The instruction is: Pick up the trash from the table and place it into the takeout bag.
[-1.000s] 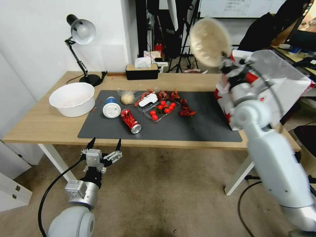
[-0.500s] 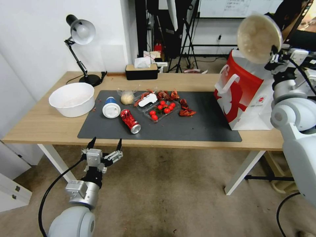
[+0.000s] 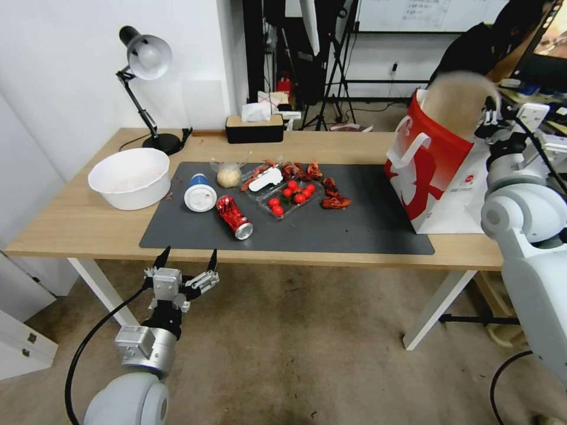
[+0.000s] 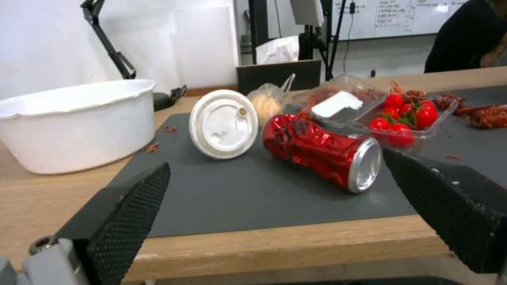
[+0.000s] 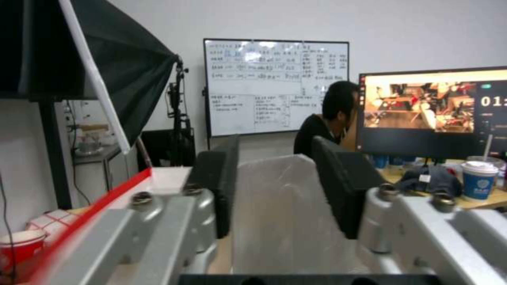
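- Head view: the beige domed bowl [image 3: 459,97] is seen blurred at the mouth of the takeout bag [image 3: 434,171], which stands on the far right end of the bench [image 3: 77,224], partly on the dark grey mat [image 3: 354,227]. The right pincer [image 3: 491,118] is held just beside the bag's top edge; whether it is apart or clamped cannot be told from here. Half a second ago the bowl was held well above the bag, face-on and round; it is now down at the bag opening. The rest of the trash lies untouched on the mat: blue cup with white lid [image 3: 199,193], red drink can [image 3: 234,217], bagged bun [image 3: 229,175] and a clear tray of cherry tomatoes [image 3: 289,198]. The left pincer [image 3: 186,257] is parked below the bench's near edge, fingers apart, as it was earlier.
- Left wrist view: the left fingers [image 4: 124,211] are spread wide and hold nothing; can and lidded cup lie side by side ahead.
- Right wrist view: the right pincer's pads [image 5: 218,184] stand apart with nothing gripped; the bag's pale wall shows between them.
- Judgement: the drop is best finished with the pincer drawn straight up, clear of the loop handles [image 3: 413,147], so the bag is not tipped.
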Controlling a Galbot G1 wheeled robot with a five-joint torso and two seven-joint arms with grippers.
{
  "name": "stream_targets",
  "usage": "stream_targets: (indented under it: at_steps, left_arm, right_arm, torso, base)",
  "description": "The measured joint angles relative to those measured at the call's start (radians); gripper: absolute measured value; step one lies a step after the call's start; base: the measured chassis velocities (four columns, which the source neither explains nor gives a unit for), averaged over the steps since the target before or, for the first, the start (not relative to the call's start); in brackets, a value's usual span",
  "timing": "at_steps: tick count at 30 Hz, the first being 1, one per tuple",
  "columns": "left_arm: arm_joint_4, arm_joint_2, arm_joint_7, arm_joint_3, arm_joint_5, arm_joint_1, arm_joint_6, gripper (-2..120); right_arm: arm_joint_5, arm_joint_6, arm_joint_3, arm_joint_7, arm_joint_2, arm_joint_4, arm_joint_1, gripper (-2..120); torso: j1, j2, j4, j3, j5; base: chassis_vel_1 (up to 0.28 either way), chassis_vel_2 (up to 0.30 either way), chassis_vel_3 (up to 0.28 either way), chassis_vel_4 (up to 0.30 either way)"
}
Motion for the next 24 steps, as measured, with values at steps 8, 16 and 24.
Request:
stream_targets:
  at_steps: [8, 16, 24]
  left_arm:
    - [-0.001, 0.000, 0.000, 0.005, 0.005, 0.000, 0.000, 100]
    - [-0.001, 0.006, 0.001, 0.004, 0.004, -0.001, 0.000, 100]
    - [0.003, 0.009, 0.001, 0.003, 0.000, -0.005, 0.000, 100]
  right_arm:
    - [0.089, 0.040, 0.032, -0.018, -0.023, 0.044, -0.010, 70]
    - [0.303, 0.159, 0.037, -0.171, -0.049, 0.225, -0.091, 97]
    - [0.247, 0.227, 0.015, -0.258, -0.003, 0.343, -0.281, 100]
  torso:
    - [0.000, 0.000, -0.0002, 0.000, 0.0000]
    - [0.000, 0.000, -0.0001, 0.000, -0.0002]
    - [0.000, 0.000, -0.0001, 0.000, -0.0001]
  base:
    - [0.000, 0.000, 0.000, 0.000]
    - [0.000, 0.000, 0.000, 0.000]
    - [0.000, 0.000, 0.000, 0.000]
